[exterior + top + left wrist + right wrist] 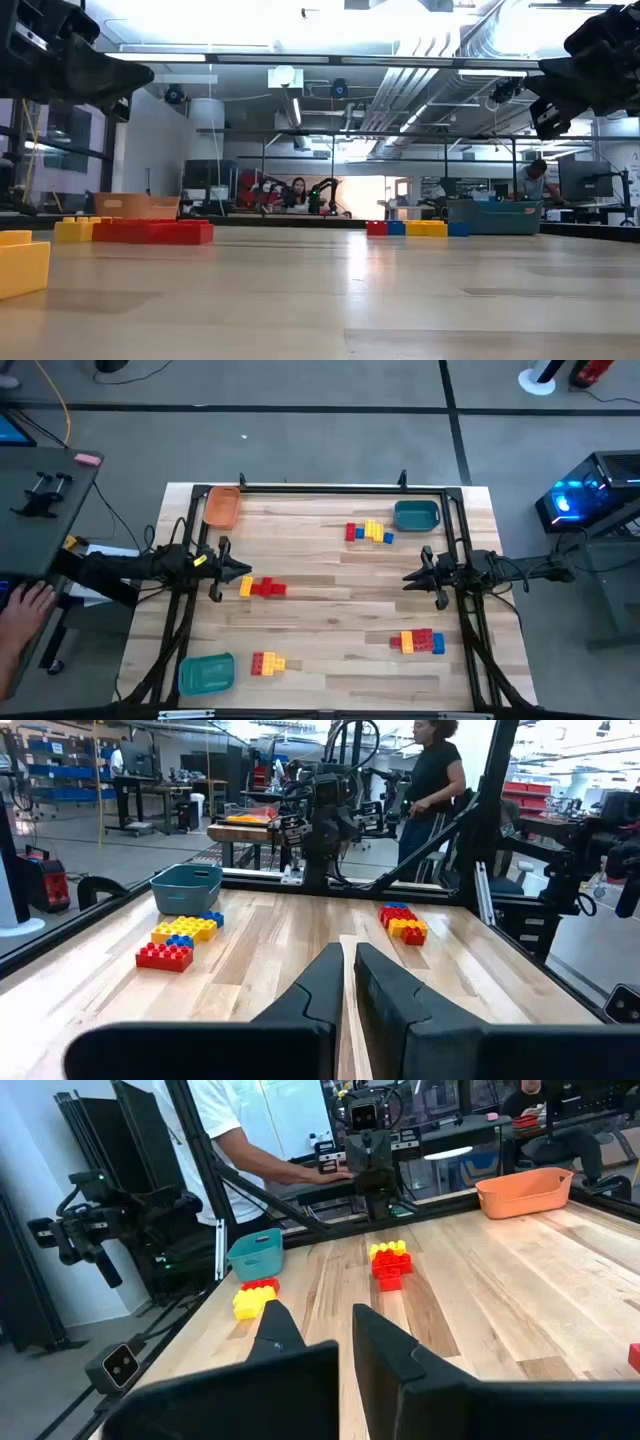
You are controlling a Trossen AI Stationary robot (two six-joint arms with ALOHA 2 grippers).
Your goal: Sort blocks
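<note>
Four small clusters of red, yellow and blue blocks lie on the wooden table: one [265,588] just in front of my left gripper, one [369,532] beside the far teal tray, one [418,642] at the near right and one [267,663] at the near left. My left gripper [245,570] [348,952] hovers shut at the table's left side, pointing level toward the right. My right gripper [407,576] [318,1315] hovers shut at the right side, pointing level toward the left. Both hang above the table, holding nothing.
An orange tray [222,507] stands at the far left, a teal tray [416,515] at the far right and another teal tray [207,673] at the near left. A black frame rail [320,488] borders the table. A person's hand [25,605] rests at a desk left of the table.
</note>
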